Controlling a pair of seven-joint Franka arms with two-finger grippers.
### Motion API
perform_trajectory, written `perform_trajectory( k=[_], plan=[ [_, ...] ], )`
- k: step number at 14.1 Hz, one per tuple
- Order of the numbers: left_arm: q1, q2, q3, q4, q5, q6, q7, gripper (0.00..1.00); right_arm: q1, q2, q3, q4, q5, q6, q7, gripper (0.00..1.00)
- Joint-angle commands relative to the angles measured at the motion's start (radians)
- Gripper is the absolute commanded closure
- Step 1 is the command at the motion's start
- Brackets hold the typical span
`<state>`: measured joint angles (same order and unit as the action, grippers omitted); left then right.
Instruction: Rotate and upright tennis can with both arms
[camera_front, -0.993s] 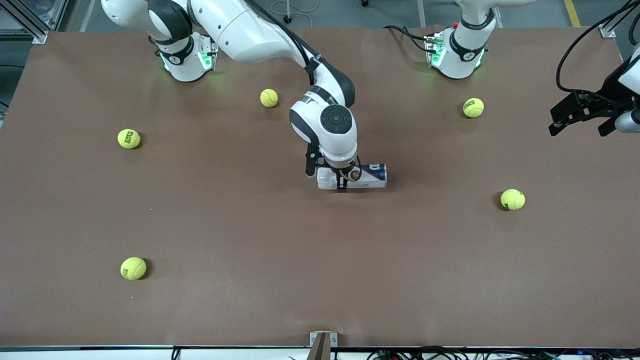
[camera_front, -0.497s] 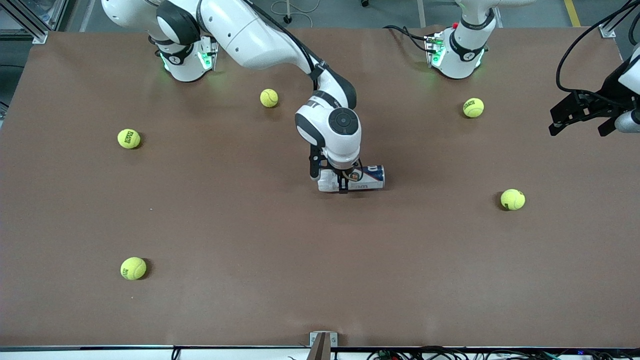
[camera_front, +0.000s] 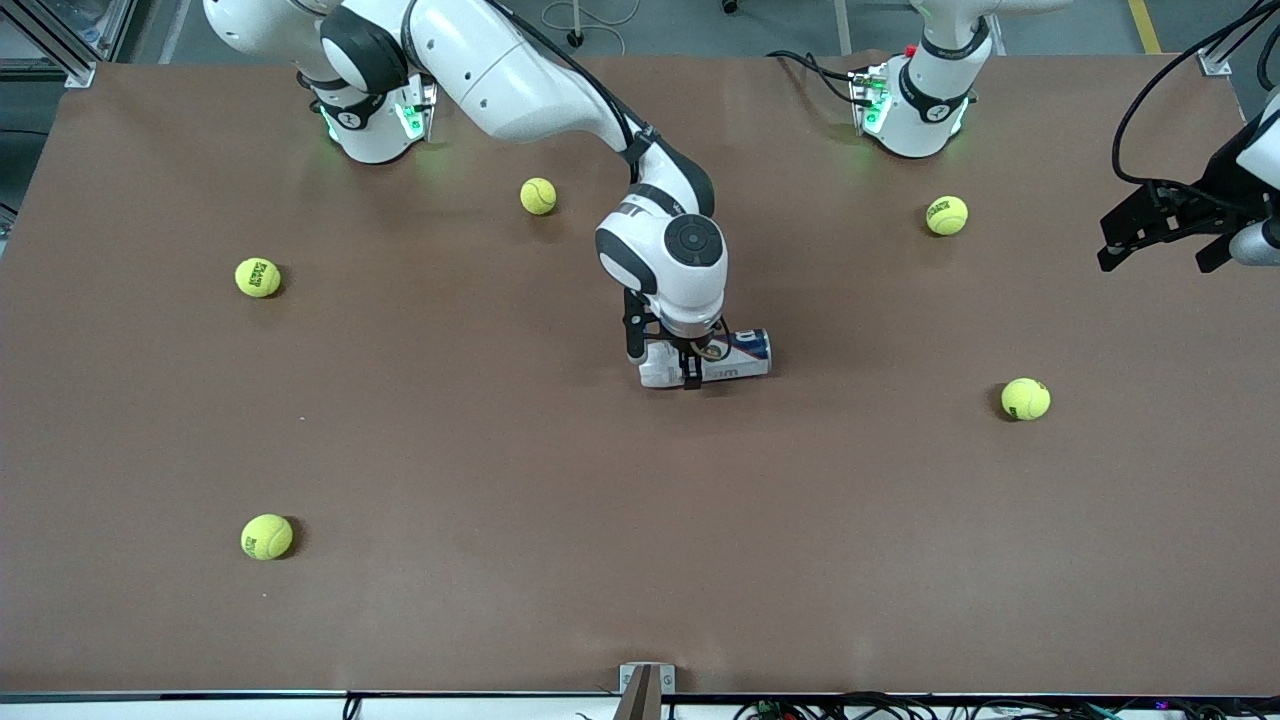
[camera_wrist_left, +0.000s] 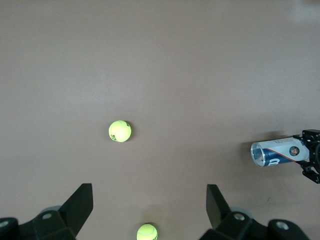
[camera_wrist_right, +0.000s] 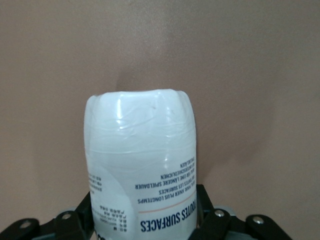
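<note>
The tennis can (camera_front: 738, 355) lies on its side near the middle of the table, with its white and dark-blue label showing. My right gripper (camera_front: 689, 368) is shut on the tennis can from above, near its white closed end (camera_wrist_right: 140, 125). The can's open metallic rim (camera_wrist_left: 257, 153) points toward the left arm's end of the table. In the right wrist view the black fingers (camera_wrist_right: 207, 210) press both sides of the can. My left gripper (camera_front: 1160, 238) is open and empty, and waits in the air over the left arm's end of the table.
Several yellow-green tennis balls lie scattered on the brown table (camera_front: 500, 450): one (camera_front: 538, 196) near the right arm's base, one (camera_front: 946, 215) near the left arm's base, one (camera_front: 1025, 399) toward the left arm's end, and two (camera_front: 258, 277) (camera_front: 266, 536) toward the right arm's end.
The right arm's wrist has lowered a little toward the table with the can in its grip. The can shows about as long as before. The left arm has not moved.
</note>
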<state>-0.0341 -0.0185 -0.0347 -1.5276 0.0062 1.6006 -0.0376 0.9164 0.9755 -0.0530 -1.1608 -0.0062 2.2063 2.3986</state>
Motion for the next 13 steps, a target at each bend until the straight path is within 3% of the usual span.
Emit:
perform_trajectory(
  k=[1,3,5,13],
  plan=[
    [-0.001,-0.012,-0.004,-0.008,0.015,-0.007,-0.005,0.0,0.007,0.022,-0.008,0.023,-0.014,-0.002,-0.007,0.13],
    [-0.001,-0.012,-0.004,-0.008,0.015,-0.007,-0.005,0.0,0.01,0.026,-0.008,0.023,-0.014,-0.002,-0.007,0.1],
    [-0.001,-0.012,-0.004,-0.008,0.015,-0.007,-0.005,0.0,0.012,0.026,-0.008,0.023,-0.021,-0.002,-0.009,0.0],
    [-0.003,-0.012,-0.004,-0.008,0.015,-0.007,-0.007,0.0,0.012,0.006,-0.004,0.052,-0.023,-0.034,-0.013,0.0]
  ],
)
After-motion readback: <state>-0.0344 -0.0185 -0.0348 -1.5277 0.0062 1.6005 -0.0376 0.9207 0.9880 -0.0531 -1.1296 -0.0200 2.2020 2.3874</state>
